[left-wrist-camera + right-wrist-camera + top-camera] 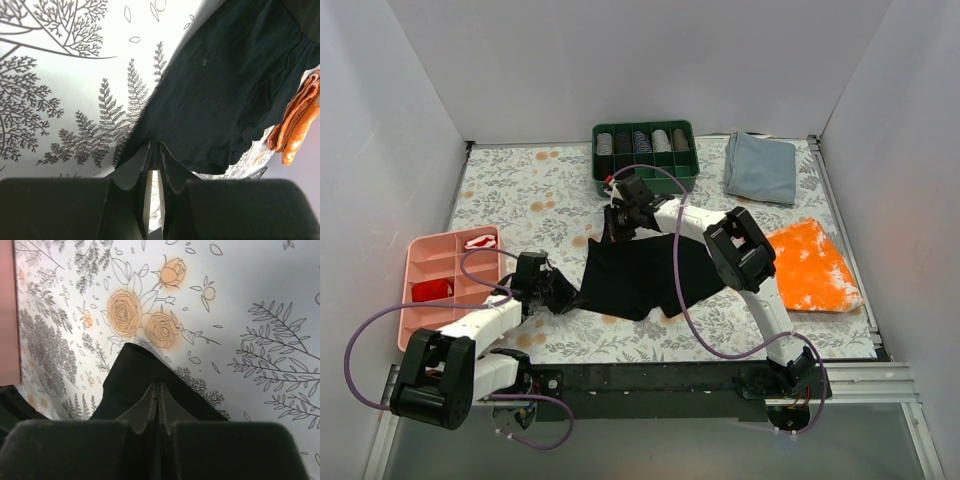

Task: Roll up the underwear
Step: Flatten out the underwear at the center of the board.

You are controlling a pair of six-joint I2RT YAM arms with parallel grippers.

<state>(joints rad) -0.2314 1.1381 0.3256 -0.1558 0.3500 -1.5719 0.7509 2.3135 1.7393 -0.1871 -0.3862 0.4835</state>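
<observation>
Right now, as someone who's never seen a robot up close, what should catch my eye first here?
The black underwear lies spread in the middle of the flowered table. The left gripper is shut on its near-left corner and the right gripper on its far edge. To its right lies a bright orange cloth.

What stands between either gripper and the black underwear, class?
Nothing visible does. The left gripper is shut on the left corner of the underwear, and the right gripper is shut on its far corner. A purple cable crosses over the fabric in the top view.
</observation>
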